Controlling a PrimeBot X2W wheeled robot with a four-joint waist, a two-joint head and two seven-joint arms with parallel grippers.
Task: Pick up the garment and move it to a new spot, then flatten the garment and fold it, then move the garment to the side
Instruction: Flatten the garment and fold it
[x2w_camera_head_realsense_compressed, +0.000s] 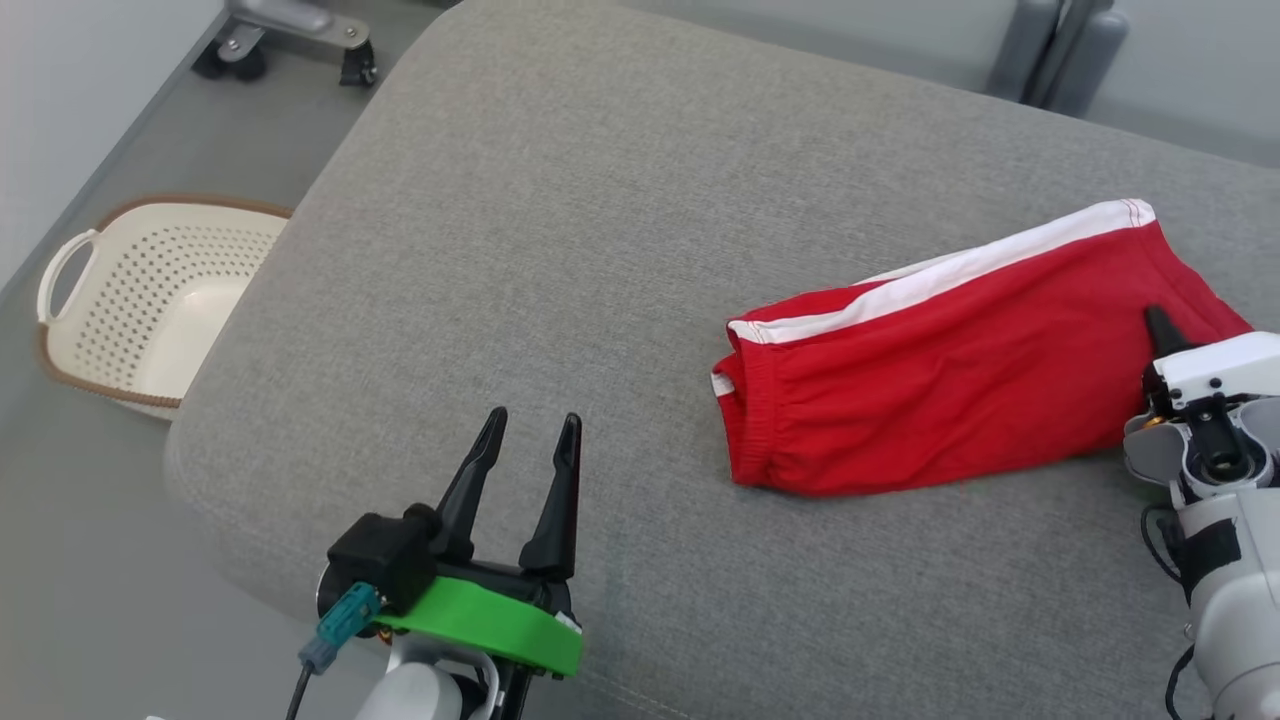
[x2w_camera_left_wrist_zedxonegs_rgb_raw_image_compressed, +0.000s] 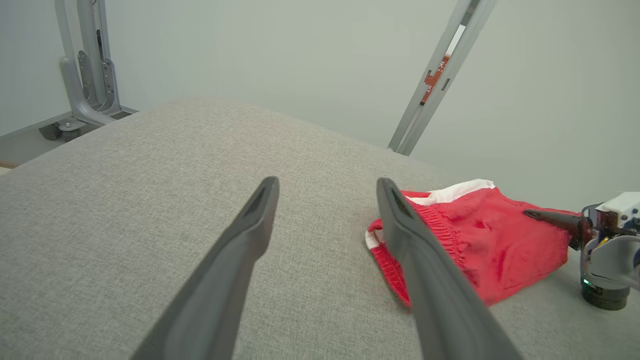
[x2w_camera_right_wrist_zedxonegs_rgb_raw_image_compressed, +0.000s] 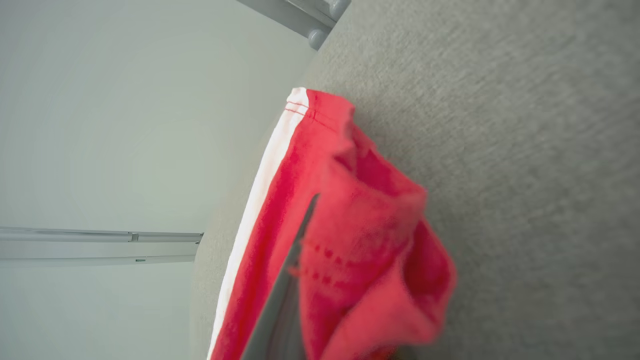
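Right gripper (x2w_camera_head_realsense_compressed: 1158, 325): I find the jaws together, clamped on a bunched fold of the shorts (x2w_camera_head_realsense_compressed: 950, 370) at their leg end. In the right wrist view the red cloth is gathered up against one dark finger; the other finger is hidden by the fabric.

Left gripper (x2w_camera_head_realsense_compressed: 533, 420): jaws apart and holding nothing. It hangs over bare upholstery, well clear of the shorts, fingers pointing away from the robot.

The shorts are red with a white side stripe. They lie on the right part of the grey cushion (x2w_camera_head_realsense_compressed: 600, 200), with the elastic waistband toward the left gripper and the hemmed leg toward the right arm.

On the floor to the left, beside the cushion, stands a cream perforated basket (x2w_camera_head_realsense_compressed: 150, 290) with a brown rim. A grey castor frame (x2w_camera_head_realsense_compressed: 290, 30) sits beyond it.
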